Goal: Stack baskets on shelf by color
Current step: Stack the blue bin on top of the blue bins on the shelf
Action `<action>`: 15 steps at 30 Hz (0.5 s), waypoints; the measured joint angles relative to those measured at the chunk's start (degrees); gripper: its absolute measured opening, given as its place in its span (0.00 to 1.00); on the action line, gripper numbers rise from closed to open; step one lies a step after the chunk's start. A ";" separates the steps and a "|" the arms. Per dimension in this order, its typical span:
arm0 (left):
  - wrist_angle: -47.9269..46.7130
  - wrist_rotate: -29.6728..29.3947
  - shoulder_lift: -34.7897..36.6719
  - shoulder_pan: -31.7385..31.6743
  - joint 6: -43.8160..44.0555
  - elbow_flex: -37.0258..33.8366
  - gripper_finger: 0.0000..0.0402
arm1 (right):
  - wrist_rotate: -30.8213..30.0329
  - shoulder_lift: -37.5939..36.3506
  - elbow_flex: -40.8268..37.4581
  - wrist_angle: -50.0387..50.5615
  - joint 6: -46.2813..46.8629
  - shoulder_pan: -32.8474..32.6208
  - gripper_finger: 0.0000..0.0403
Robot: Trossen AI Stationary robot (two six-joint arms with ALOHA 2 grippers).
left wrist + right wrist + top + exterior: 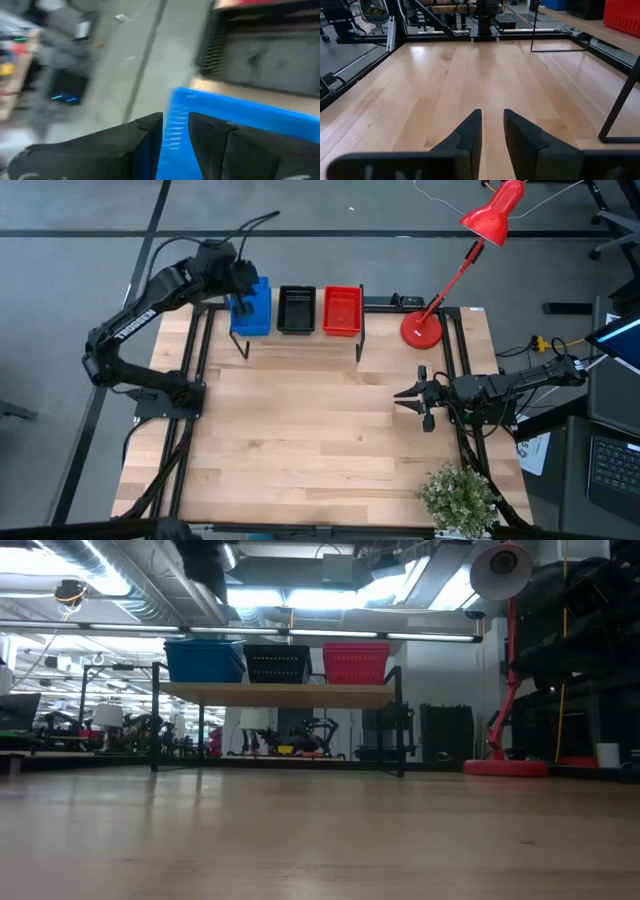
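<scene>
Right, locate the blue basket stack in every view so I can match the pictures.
High view: blue basket stack at the shelf's left end, under the left gripper.
Low view: leftmost on the shelf, beside the black baskets.
Left wrist view: blue rim between that arm's fingers.
Right wrist view: not in it.
Shared landmark: the black baskets next to it.
</scene>
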State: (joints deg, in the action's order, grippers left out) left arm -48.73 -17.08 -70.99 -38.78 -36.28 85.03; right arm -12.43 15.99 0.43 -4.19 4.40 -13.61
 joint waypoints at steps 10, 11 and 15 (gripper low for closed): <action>3.86 -11.90 -9.76 -5.74 -3.50 -0.65 0.22 | 0.00 0.00 -0.02 -0.02 0.00 -0.02 0.20; 4.48 -11.89 -10.61 -6.12 -3.62 -0.65 0.22 | 0.00 0.00 -0.02 -0.02 0.00 -0.02 0.20; 5.25 -11.73 -13.00 -6.25 -4.47 -0.65 0.22 | 0.00 0.00 0.00 -0.02 0.00 -0.02 0.20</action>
State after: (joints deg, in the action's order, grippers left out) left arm -43.48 -28.80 -83.99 -45.04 -40.75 84.38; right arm -12.43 15.99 0.43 -4.21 4.40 -13.63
